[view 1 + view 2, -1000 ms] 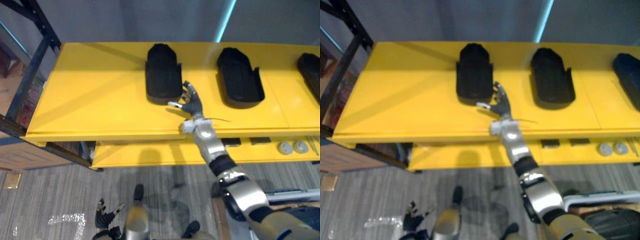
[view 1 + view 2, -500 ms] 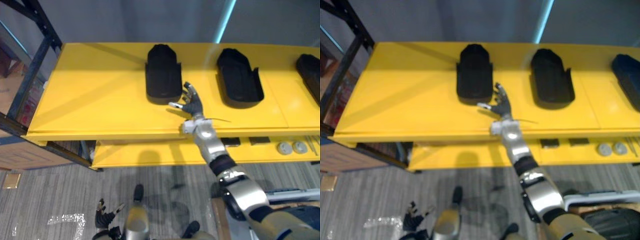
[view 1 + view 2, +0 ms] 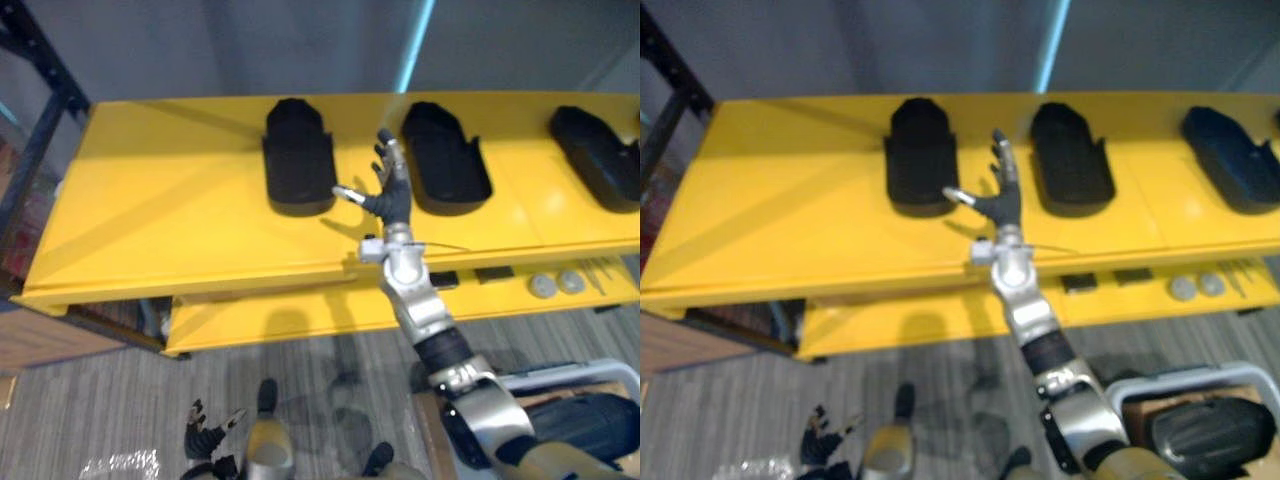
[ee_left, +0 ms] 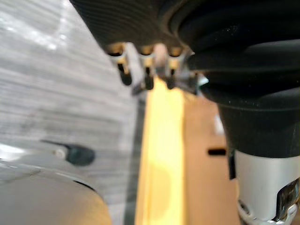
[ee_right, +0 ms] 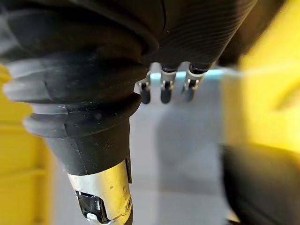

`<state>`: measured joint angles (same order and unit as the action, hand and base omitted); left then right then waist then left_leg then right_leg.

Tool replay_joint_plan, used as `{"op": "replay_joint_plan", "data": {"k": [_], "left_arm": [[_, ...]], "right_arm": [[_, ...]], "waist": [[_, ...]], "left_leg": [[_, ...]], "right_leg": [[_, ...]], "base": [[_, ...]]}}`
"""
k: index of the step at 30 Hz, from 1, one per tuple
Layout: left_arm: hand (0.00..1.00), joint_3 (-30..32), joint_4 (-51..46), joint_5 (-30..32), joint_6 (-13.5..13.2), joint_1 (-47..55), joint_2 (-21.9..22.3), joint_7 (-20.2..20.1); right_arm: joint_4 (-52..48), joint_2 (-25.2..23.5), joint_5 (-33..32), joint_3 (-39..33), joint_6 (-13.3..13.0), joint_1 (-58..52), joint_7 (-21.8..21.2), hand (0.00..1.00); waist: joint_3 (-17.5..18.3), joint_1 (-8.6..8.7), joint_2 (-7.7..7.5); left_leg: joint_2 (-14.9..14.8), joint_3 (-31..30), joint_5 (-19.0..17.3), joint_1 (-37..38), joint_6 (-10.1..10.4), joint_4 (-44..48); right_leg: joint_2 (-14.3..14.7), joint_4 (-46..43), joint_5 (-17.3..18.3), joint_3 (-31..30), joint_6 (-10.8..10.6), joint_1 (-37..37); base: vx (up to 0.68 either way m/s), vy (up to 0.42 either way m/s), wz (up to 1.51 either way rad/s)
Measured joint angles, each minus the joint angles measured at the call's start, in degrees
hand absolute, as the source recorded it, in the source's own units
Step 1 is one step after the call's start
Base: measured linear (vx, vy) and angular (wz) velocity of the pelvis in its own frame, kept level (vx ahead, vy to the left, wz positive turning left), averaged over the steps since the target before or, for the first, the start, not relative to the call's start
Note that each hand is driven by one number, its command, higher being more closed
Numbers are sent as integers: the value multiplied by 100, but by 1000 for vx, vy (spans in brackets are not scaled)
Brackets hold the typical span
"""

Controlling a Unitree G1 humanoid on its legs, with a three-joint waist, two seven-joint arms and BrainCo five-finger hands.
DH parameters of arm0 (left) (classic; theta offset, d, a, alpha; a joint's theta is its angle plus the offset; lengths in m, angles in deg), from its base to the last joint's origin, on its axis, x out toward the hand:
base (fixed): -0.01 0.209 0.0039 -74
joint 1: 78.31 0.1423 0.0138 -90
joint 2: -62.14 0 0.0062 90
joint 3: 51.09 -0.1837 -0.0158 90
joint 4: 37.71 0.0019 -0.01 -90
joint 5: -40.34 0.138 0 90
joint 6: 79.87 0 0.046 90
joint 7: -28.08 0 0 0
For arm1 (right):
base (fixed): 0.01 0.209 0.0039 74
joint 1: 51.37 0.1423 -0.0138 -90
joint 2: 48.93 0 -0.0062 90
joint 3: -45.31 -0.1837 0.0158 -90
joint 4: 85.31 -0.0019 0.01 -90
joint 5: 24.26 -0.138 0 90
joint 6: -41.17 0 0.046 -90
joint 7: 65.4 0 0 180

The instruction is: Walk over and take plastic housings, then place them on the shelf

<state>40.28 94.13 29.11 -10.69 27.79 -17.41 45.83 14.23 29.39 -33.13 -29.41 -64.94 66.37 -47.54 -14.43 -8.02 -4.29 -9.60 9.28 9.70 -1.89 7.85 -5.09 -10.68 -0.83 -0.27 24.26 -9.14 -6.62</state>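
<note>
Grey striped flooring [image 3: 90, 400] lies nearest us, and just above it the left hand [image 3: 205, 432] hangs low at the robot's side, its fingers loosely splayed and holding nothing. On the right side, equally close, we see a white-rimmed bin [image 3: 1140, 392] with a dark moulded piece [image 3: 1205, 435] inside. It looks like another housing, though it is too blurred for us to be sure.

Further out is the lower shelf [image 3: 270, 320], yellow, set beneath the overhang of the upper one. It carries two small grey discs [image 3: 556, 284] side by side towards its right end and a couple of small dark items to their left.

Over the front edge of the top shelf [image 3: 150, 220] the right arm reaches up and forward. The right hand [image 3: 388, 200] is held above the yellow surface with its fingers straight and fanned and the thumb stuck out to the left, gripping nothing. It sits between two of the black plastic housings, with the thumb tip near the closest right corner of the left housing [image 3: 298, 158].

The middle housing [image 3: 443, 158] lies just to the right of the fingers, and the right housing [image 3: 595, 170] is well apart near the right edge of our view. All three rest flat on the top shelf in a row.

At the far left stands a black rack frame [image 3: 40, 110]. Behind everything is a grey wall [image 3: 250, 45] crossed by a cyan light strip [image 3: 412, 45].
</note>
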Motion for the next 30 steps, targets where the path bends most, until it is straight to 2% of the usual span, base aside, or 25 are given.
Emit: {"op": "replay_joint_plan", "data": {"k": [2,3,5,10,13,17,23,25,30], "left_arm": [[0,21,-4,1,-28,-26,-46,15],[0,24,-7,2,-28,-57,-83,30],[0,26,-8,7,-24,-82,-72,152],[0,14,211,108,85,-166,198,231],[0,15,225,108,239,-137,233,275],[0,16,235,108,330,-138,238,389],[0,22,443,121,443,-147,210,391],[0,26,446,173,443,-148,208,391],[0,106,460,285,467,-126,206,374]], "right_arm": [[-557,86,-228,3,-12,-669,-251,0],[-836,150,-326,3,-13,-1110,-410,0],[-1096,250,-488,-18,-10,-1775,-694,0],[-1317,251,-896,-163,13,-3328,-1435,0],[-1337,253,-896,-172,11,-3734,-1673,0],[-1336,95,-966,-420,-26,-3834,-1643,0],[-1233,57,-932,-805,-35,-3691,-1416,0],[-925,80,-949,-1117,-37,-3375,-1274,0],[-314,336,-1011,-1660,-37,-2704,-1247,0]], "waist": [[160,101,-122],[196,210,-173],[251,303,-200],[521,610,-37],[587,683,86],[649,743,158],[782,744,131],[786,743,141],[794,730,237]], "left_leg": [[-9,105,-25,16,4,0],[-9,160,-30,60,9,-2],[-24,278,-50,149,20,-3],[-35,492,-171,299,28,-5],[-56,606,-238,383,37,-6],[-56,658,-256,385,33,-6],[-46,701,-274,397,55,-5],[-36,691,-273,399,56,-5],[-11,532,-273,385,56,-5]], "right_leg": [[-4,10,-13,-115,2,60],[-8,5,-13,-154,2,47],[-11,-12,-17,-285,7,59],[-23,5,-2,-443,20,50],[-16,36,13,-557,-2,55],[-20,49,13,-607,-3,69],[-19,43,-25,-665,1,60],[-24,42,-33,-650,-5,48],[-31,75,-21,-469,3,-64]], "base": [[34,-10,-24],[32,-13,-27],[12,-14,-29],[-18,-2,-20],[-23,1,-18],[5,2,-5],[58,-1,-4],[39,-5,3],[21,-10,13]]}}
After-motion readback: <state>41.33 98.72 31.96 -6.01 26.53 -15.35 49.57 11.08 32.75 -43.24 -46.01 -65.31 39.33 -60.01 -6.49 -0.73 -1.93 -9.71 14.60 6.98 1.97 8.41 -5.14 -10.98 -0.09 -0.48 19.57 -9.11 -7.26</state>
